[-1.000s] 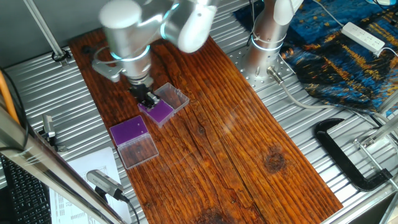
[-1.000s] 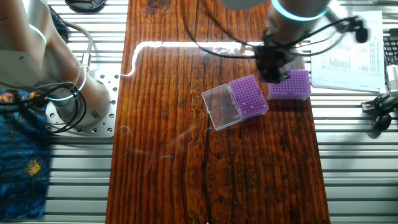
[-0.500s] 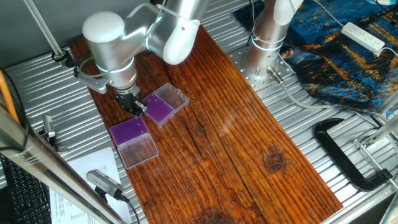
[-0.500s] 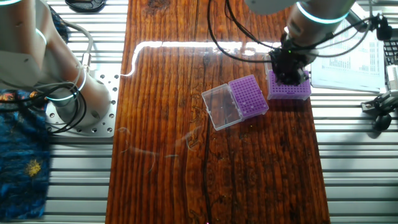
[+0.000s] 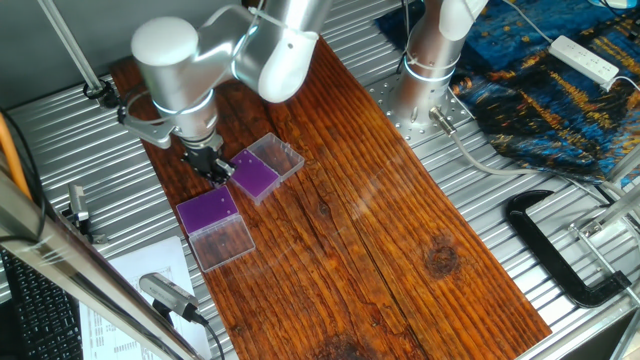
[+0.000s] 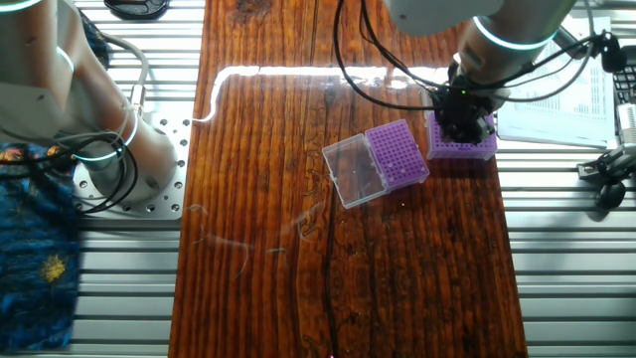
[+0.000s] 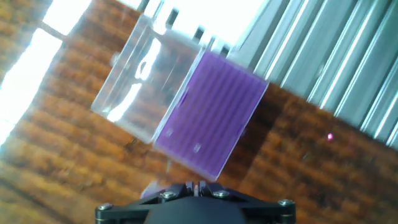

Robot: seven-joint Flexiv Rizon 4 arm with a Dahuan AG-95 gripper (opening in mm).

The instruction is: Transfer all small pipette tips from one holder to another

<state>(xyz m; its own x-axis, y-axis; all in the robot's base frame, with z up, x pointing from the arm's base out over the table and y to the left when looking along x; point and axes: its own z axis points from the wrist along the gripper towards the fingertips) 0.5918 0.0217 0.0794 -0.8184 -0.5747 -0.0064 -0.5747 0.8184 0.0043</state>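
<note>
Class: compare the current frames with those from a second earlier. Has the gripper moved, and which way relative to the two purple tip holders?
Yes. The gripper has left the open-lidded holder at mid-board and now hangs over the other holder at the board's edge.

One fixed view looks down obliquely along the wooden board [image 5: 380, 230]; the other fixed view looks straight down on it (from farther up). Both share the two purple holders. The hand view hangs close above one purple holder [image 7: 211, 115].
</note>
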